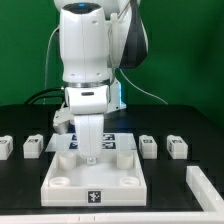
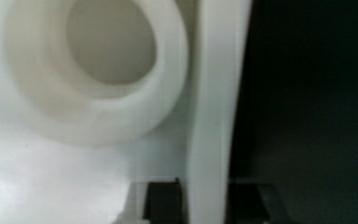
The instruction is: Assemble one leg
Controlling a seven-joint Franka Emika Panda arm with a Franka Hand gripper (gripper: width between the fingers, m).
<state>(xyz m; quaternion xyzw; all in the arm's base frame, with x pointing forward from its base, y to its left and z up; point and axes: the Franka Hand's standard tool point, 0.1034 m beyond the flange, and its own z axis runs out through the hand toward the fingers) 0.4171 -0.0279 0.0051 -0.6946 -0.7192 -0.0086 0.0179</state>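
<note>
Gripper looks clamped on the leg, held upright between the far sockets of the square top. Can't tell if it's seated or screwed, so I'd call insertion unfinished. Spare legs sit beside the top.

Robotics lab: black table, green backdrop, marker-tagged white parts.

Glossy white rounded arm with black housing.
</note>
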